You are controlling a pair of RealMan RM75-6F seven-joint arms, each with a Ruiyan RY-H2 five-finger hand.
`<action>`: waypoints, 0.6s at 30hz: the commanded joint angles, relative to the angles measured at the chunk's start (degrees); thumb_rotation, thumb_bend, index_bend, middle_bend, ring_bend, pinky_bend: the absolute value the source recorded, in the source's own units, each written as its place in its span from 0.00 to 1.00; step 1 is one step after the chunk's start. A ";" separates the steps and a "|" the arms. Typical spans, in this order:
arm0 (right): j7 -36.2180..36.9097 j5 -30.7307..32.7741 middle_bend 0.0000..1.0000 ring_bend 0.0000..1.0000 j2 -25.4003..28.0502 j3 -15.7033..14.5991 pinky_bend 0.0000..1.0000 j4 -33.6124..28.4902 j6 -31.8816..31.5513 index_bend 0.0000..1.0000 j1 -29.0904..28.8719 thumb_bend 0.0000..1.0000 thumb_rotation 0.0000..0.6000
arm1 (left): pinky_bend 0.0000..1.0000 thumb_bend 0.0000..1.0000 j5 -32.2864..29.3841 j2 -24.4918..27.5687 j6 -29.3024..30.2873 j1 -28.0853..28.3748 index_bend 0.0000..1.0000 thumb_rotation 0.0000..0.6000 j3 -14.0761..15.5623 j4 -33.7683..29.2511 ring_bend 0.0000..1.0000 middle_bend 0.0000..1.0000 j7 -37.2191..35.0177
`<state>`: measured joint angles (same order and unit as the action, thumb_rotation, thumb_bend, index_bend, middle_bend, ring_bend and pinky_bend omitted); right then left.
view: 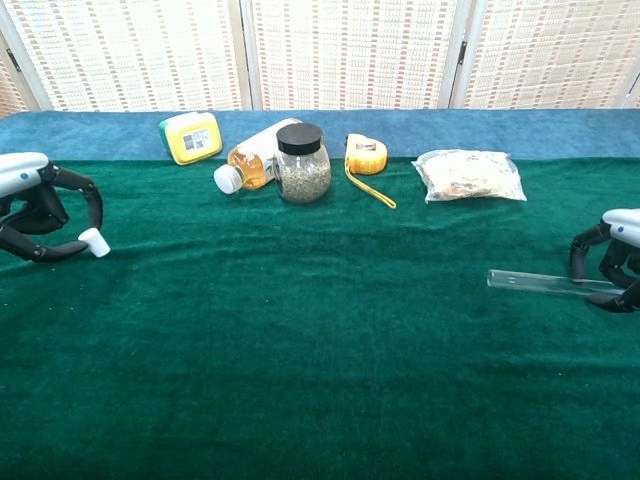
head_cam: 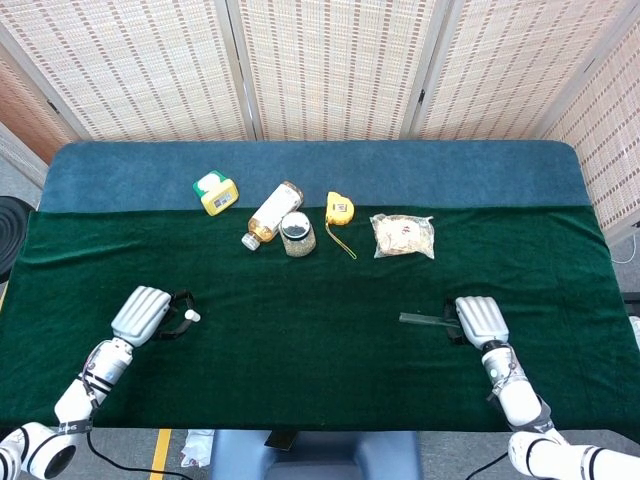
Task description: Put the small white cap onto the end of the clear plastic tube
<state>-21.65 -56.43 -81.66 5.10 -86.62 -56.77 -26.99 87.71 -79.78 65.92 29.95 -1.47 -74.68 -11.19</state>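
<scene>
**Mia:** Where is the little white cap (view: 94, 242)?

**Ben:** The left robot hand (view: 38, 213) has it. The cap is pinched at the tips of its curled fingers, far over on the left side of the green surface (view: 320, 340).

**Mia:** And the clear tube (view: 545, 283)?

**Ben:** Way over on the right. The right robot hand (view: 612, 268) is closed around one end of it. The tube lies almost flat, just above the surface or on it, I can't tell which. Its long side runs left to right, and its free end points toward the left robot hand.

**Mia:** So the cap and the tube are far apart?

**Ben:** Yes, well apart. I think both hands must come to the middle, so the cap can slide onto that free end.

**Mia:** Is anything in the way?

**Ben:** Not between them. The other things sit farther back: a yellow box (view: 191, 136), a bottle lying down (view: 250, 161), a jar with a black lid (view: 302, 163), a yellow tape measure (view: 365, 155) and a clear bag (view: 469, 175).
</scene>
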 commanded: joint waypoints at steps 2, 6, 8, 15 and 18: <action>2.52 -1.77 0.91 1.00 0.06 0.42 0.97 -0.13 -1.49 0.68 0.71 0.56 1.00 | 0.84 0.48 -0.38 0.47 -0.10 0.04 0.63 1.00 -0.33 -0.36 0.89 1.00 -1.01; 7.58 -5.53 0.92 1.00 1.20 0.69 0.98 -1.88 -2.62 0.71 1.70 0.57 1.00 | 0.84 0.48 -1.72 1.50 -0.42 0.12 0.63 1.00 -1.48 -1.34 0.89 1.00 -4.86; 9.64 -7.70 0.93 1.00 1.91 0.74 0.98 -3.12 -3.19 0.71 1.97 0.58 1.00 | 0.84 0.48 -1.92 2.25 0.07 0.08 0.63 1.00 -2.12 -2.44 0.89 1.00 -6.97; 16.35 -12.07 0.94 1.00 2.13 2.52 0.98 -5.62 -3.46 0.72 1.28 0.58 1.00 | 0.84 0.48 -1.74 4.18 1.00 0.40 0.62 1.00 -3.62 -6.55 0.89 1.00 -12.82; 19.24 -12.67 0.94 1.00 0.80 3.61 0.98 -5.84 -2.63 0.72 0.37 0.58 1.00 | 0.84 0.49 -1.54 3.98 2.33 0.39 0.62 1.00 -4.42 -7.80 0.89 1.00 -13.42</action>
<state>-3.97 -68.46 -80.04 7.88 -92.10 -59.88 -25.97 86.05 -75.79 67.60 30.30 -5.41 -81.84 -24.27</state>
